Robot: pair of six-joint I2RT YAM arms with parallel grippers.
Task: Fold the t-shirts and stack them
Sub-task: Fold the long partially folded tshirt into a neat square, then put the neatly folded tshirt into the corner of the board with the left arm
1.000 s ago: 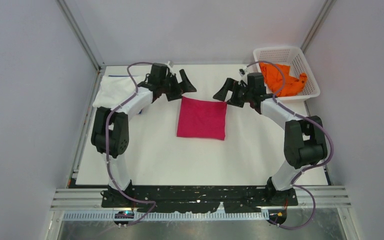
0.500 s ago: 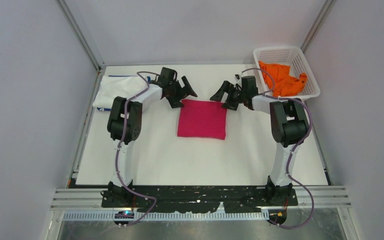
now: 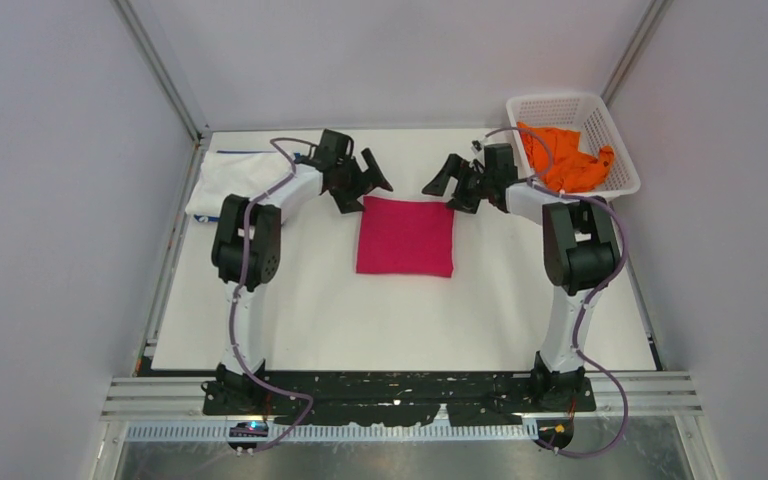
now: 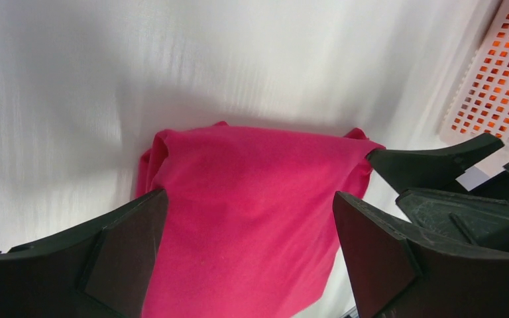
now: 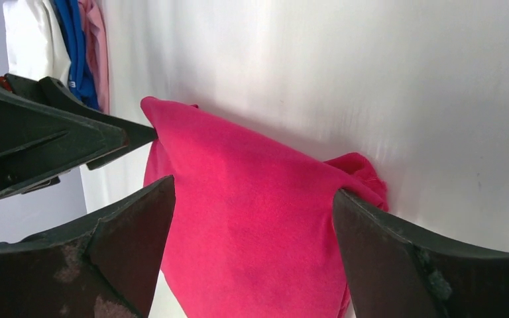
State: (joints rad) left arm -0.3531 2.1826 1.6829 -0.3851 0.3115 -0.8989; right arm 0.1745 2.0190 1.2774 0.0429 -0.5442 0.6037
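The magenta t-shirt lies folded mid-desk beneath my left fingers and right fingers, all spread and empty, so I judge stacking it on the far-left pile remains, then the crumpled orange t-shirt in the far-right basket.

- The left arm stands elbow-high, its forearm reaching toward 1 o'clock.
- The left tool points toward 3 o'clock, jaws spread wide, holding nothing.
- The right arm mirrors it, its forearm reaching toward 11 o'clock.
- The right tool points toward 9 o'clock, jaws wide, holding nothing.
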